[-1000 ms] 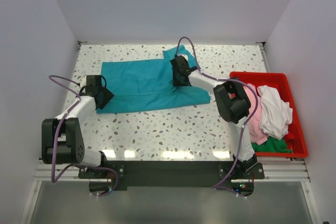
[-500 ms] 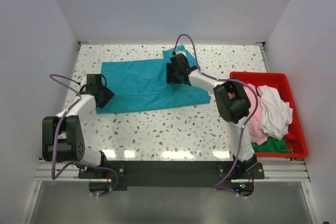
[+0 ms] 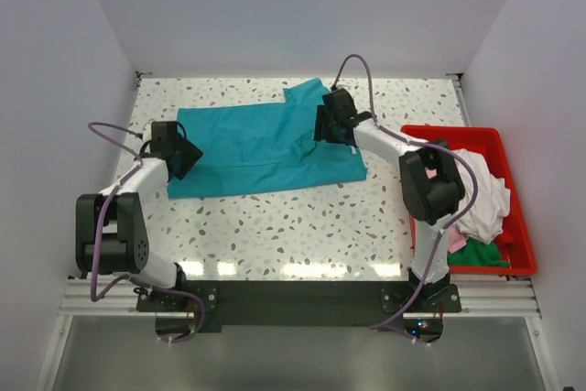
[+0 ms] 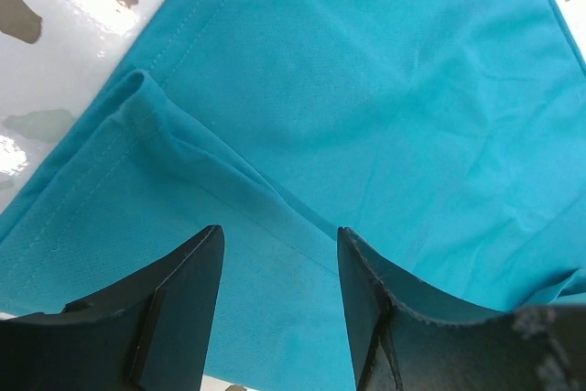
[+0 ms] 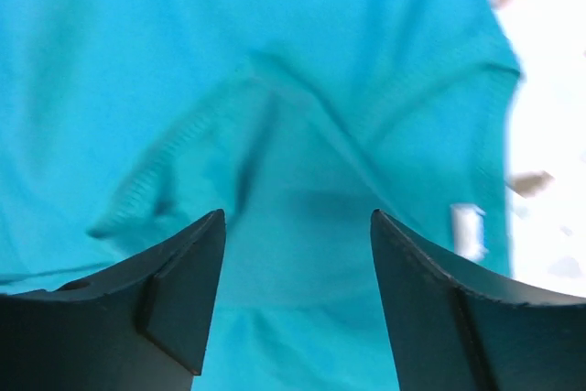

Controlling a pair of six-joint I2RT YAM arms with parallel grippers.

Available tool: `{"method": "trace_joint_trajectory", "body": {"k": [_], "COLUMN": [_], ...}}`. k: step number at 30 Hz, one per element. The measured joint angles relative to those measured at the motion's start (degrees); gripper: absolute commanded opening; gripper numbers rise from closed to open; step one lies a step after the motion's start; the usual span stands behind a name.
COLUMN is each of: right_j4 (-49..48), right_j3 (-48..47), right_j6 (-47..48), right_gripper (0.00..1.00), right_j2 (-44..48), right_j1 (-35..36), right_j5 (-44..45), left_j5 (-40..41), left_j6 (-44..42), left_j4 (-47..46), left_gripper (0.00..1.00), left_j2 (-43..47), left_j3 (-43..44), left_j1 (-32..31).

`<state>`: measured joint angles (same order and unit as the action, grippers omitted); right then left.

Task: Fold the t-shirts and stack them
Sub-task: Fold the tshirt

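Note:
A teal t-shirt [image 3: 261, 144] lies partly folded across the back middle of the table. My left gripper [image 3: 186, 158] hovers over its left hem, open, with only teal cloth [image 4: 366, 89] below the jaws. My right gripper [image 3: 323, 128] is open above the shirt's right end, near the collar. The right wrist view shows a folded ridge of teal cloth [image 5: 275, 125] and a small white neck label [image 5: 467, 231] beyond my right gripper [image 5: 298, 214]. My left gripper [image 4: 279, 231] holds nothing. More t-shirts, white [image 3: 487, 191], pink [image 3: 454, 231] and green [image 3: 476, 255], are heaped at the right.
The heap lies in a red plastic bin [image 3: 458, 130] at the table's right edge. Speckled table top [image 3: 293, 226] lies bare in front of the teal shirt. White walls close in the left, back and right sides.
My right gripper opened, let go of the teal cloth and shifted right; its elbow swung right over the bin. My left gripper opened a little wider and edged toward the back.

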<state>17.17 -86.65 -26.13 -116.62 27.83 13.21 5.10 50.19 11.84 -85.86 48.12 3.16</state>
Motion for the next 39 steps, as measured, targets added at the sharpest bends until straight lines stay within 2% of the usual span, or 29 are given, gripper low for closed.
{"method": "trace_joint_trajectory", "body": {"k": [4, 5, 7, 11, 20, 27, 30, 32, 34, 36, 39], "right_j4": [0.4, 0.6, 0.8, 0.7, -4.3, -4.0, -1.8, 1.1, 3.1, 5.6, 8.2], "right_j3": [6.7, 8.0, 9.8, 14.8, 28.4, 39.2, 41.8, 42.2, 41.6, 39.2, 28.9], "right_j6": [-2.6, -3.1, -4.2, -6.3, -11.4, -13.8, -14.0, -13.7, -13.0, -11.9, -8.6], "right_gripper": [0.55, 0.49, 0.44, 0.43, 0.43, 0.45, 0.50, 0.57, 0.67, 0.71, 0.74], "right_j2": [5.1, 5.6, 5.5, 5.4, 15.2, 25.2, 28.7, 30.6, 31.8, 32.3, 29.5], "right_j1": [-1.0, -0.9, -0.5, -0.1, 0.1, 0.2, 0.2, 0.2, 0.1, 0.1, 0.0], "right_j5": [1.2, 1.1, 0.9, 0.8, -0.1, -1.4, -2.3, -2.5, -2.6, -2.7, -2.5], "left_j5": [0.1, 0.2, 0.8, 2.4, 6.0, 6.7, 6.9, 7.1, 7.1, 7.1, 7.0], "left_j6": [1.6, 2.1, 3.3, 6.2, 11.4, 12.3, 12.2, 11.4, 10.3, 8.5, 5.2], "left_j4": [-0.8, -0.8, -0.8, -1.1, -3.9, -1.5, 1.2, 3.9, 6.0, 8.6, 9.9], "left_gripper": [0.53, 0.51, 0.51, 0.51, 0.51, 0.53, 0.58, 0.64, 0.68, 0.73, 0.76], "left_j2": [-1.2, -1.6, -2.1, -3.1, 1.2, 9.6, 13.7, 15.3, 15.7, 15.5, 13.6], "left_j3": [-0.9, -1.3, -2.2, -4.5, -10.0, -16.5, -18.5, -18.6, -17.7, -14.8, -6.5], "left_j1": [-1.0, -1.2, -1.3, -1.4, -1.7, -1.8, -1.8, -1.8, -1.7, -1.7, -1.6]}}
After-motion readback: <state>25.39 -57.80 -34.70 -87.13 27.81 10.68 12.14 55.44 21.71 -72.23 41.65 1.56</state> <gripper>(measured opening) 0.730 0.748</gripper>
